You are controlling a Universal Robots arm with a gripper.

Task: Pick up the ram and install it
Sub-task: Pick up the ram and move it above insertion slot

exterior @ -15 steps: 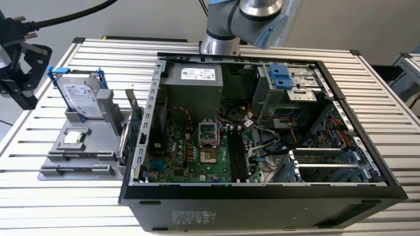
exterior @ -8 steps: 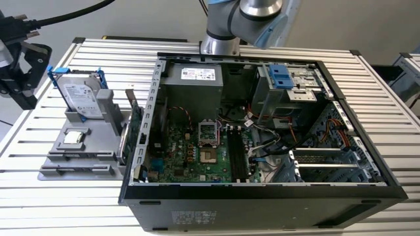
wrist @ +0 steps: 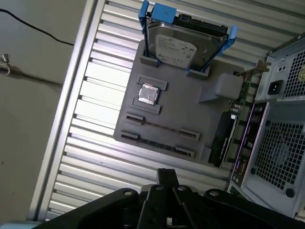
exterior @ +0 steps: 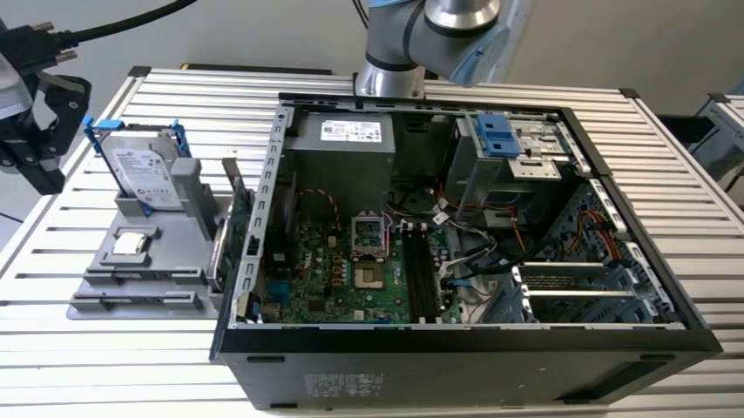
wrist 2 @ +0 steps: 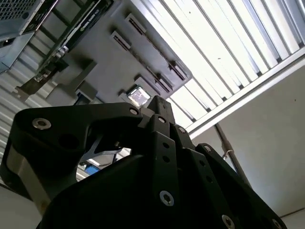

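Note:
The ram (wrist: pixel 158 144) shows as a thin dark strip standing edge-on in a slot of the grey holder tray (wrist: pixel 186 109), on the side away from the hard drive. In the exterior view that tray (exterior: pixel 174 261) sits at the left of the open computer case (exterior: pixel 465 340). My gripper (exterior: pixel 41 170) hangs at the exterior view's far left, above the tray. In both wrist views its fingertips (wrist: pixel 167 174) (wrist 2: pixel 158 102) meet, shut on nothing. The motherboard's black memory slots (exterior: pixel 421 279) lie inside the case.
A silver hard drive in a blue frame (exterior: pixel 145 170) stands at the tray's far end. A small square chip (exterior: pixel 131 243) rests mid-tray. A large green expansion card (exterior: pixel 239 226) stands between tray and case. Slatted aluminium table (exterior: pixel 104 348) lies all around.

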